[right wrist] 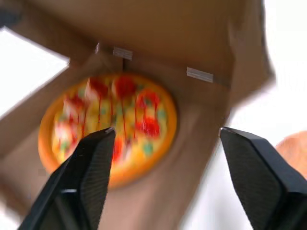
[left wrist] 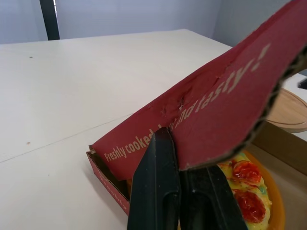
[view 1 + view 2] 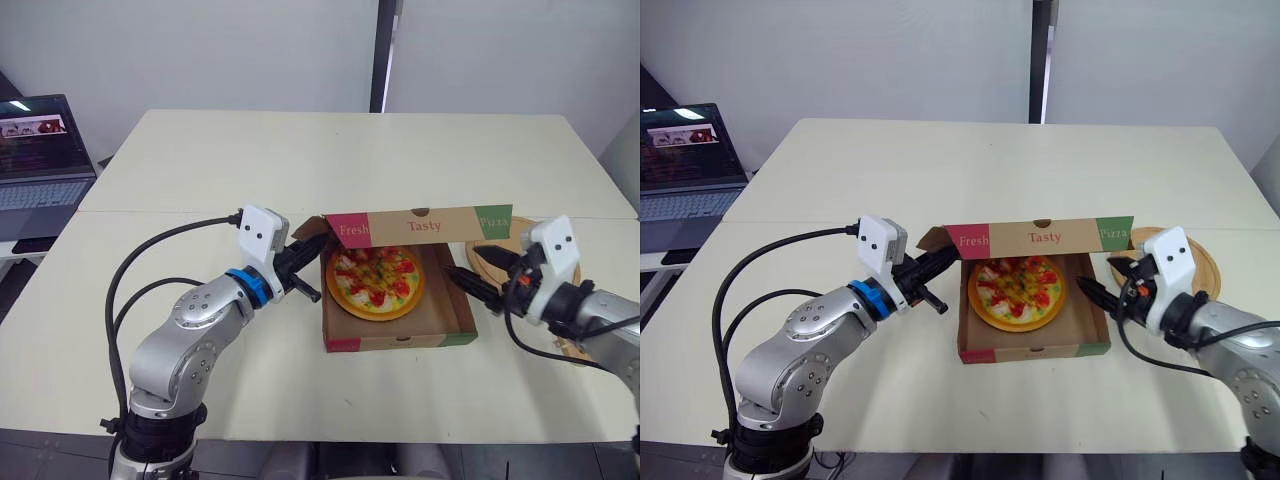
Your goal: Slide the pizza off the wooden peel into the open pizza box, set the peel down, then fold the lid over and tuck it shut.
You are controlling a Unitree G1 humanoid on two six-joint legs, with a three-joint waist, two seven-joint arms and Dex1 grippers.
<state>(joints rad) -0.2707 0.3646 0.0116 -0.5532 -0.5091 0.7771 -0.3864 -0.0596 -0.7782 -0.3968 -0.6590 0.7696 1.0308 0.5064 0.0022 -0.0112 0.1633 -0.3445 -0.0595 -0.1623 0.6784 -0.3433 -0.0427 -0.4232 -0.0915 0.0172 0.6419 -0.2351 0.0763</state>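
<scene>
The pizza (image 3: 377,281) lies inside the cardboard box (image 3: 400,338) near the table's front. The box lid (image 3: 420,226) stands half raised over the back wall, its red, brown and green front strip facing me. My left gripper (image 2: 180,158) is shut on the lid's red side flap (image 2: 216,110) at the box's left rear corner. At the box's right wall my right gripper (image 3: 460,258) is open, its fingers pointing in towards the pizza with nothing between them. The round wooden peel (image 3: 1205,262) lies flat on the table, to the right of the box and behind my right wrist.
The pale table (image 3: 350,160) stretches far behind the box. An open laptop (image 3: 40,160) sits on a separate surface off the table's left edge. A black cable (image 3: 150,250) loops from my left arm over the table's front left.
</scene>
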